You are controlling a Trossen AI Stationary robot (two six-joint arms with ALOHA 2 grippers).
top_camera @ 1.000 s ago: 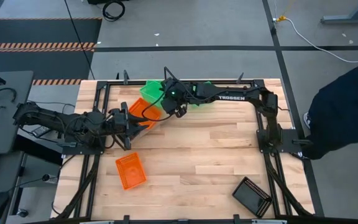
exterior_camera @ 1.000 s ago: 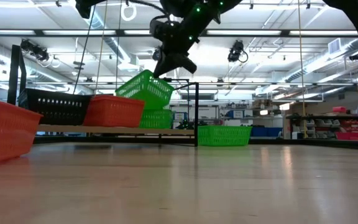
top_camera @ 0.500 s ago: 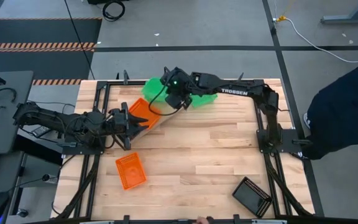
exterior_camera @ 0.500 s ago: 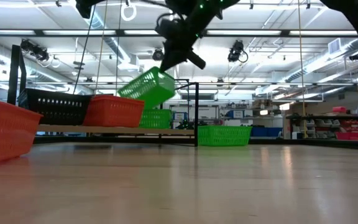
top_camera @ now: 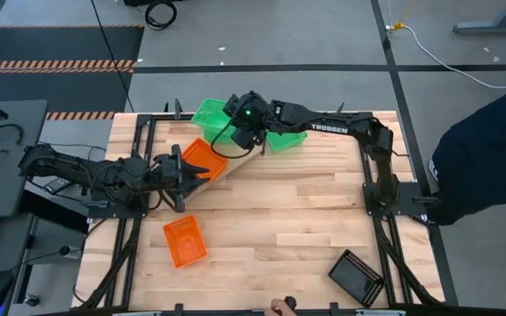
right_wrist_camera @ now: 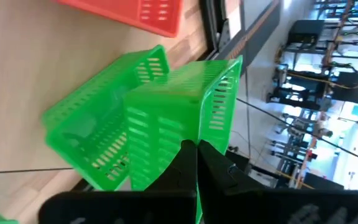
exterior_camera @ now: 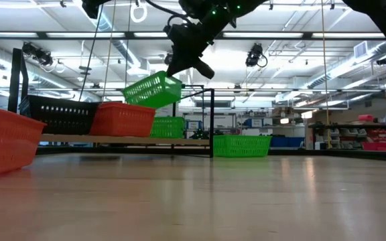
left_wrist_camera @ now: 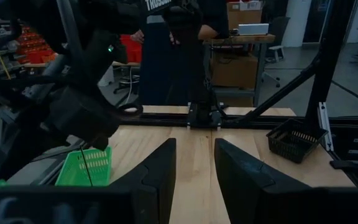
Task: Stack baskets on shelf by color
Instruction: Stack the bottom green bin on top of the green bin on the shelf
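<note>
Green basket (exterior_camera: 153,90) is hanging tilted over the shelf (exterior_camera: 122,139), its rim pinched in the right gripper's (top_camera: 242,132) clenched fingers. Next, I judge, it needs lowering into the seated green one (right_wrist_camera: 89,134). Left gripper (left_wrist_camera: 191,177) is waiting, fingers parted, grasping nothing.

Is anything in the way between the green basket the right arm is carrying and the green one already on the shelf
Nothing visible. The right gripper holds the green basket tilted in the air, above the green basket on the shelf. The orange basket sits beside that spot, not over it.
</note>
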